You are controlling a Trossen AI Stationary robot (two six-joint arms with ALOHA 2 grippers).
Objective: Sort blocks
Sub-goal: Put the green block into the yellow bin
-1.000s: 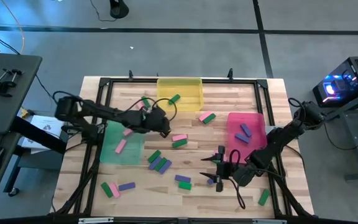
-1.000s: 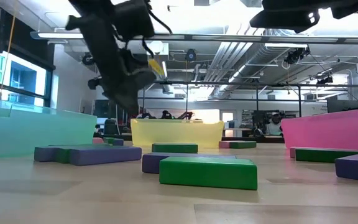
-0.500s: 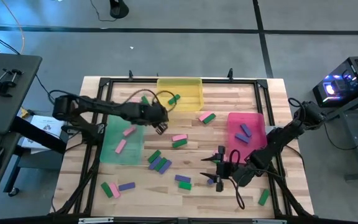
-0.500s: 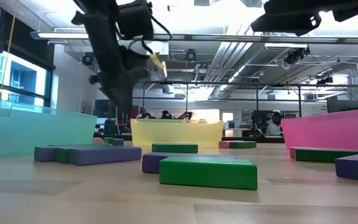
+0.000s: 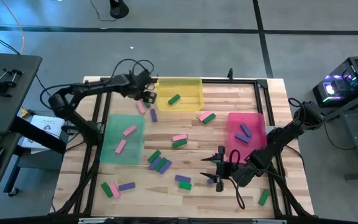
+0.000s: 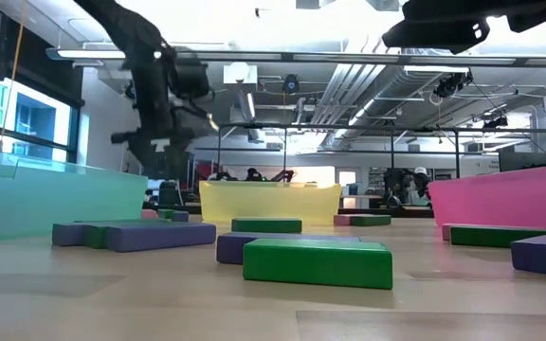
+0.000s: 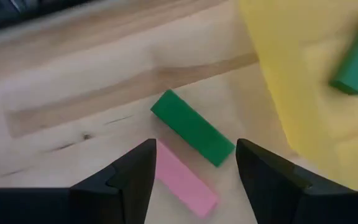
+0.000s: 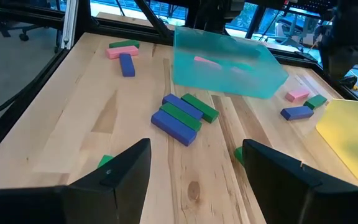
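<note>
Near edge of table: a green block (image 5: pixel 263 197) is seen near the right corner; a green, a pink and a purple block (image 5: pixel 126 186) are seen close together near the left corner.
Right gripper (image 5: pixel 220 169): it is held well above the near-right part of the wooden table (image 5: pixel 216 134), fingers spread wide, nothing grasped; a purple block (image 5: pixel 183 179) and a green one are found just beside it.
Middle of table: a cluster of green and purple blocks (image 8: pixel 180 115) is laid side by side, touching; a pink block (image 5: pixel 179 137) is seen stacked against a green one a little farther back.
Green tray (image 5: pixel 123 139): two pink blocks are held inside it, on the left side.
Pink tray (image 5: pixel 246 118): two purple blocks are seen inside it, on the right side.
Left gripper (image 7: pixel 192 163): it is held above the far-left part of the table, just beside the yellow tray (image 5: pixel 180 84), fingers spread apart and empty.
Under the left gripper: a green block (image 7: pixel 193 127) and a pink block (image 7: pixel 179 180) are seen lying on the wood, touching at a corner.
Yellow tray contents: one green block (image 7: pixel 356 62) is seen inside.
Obstructions: black frame rails are run along the table edges.
Writing: none can be read.
</note>
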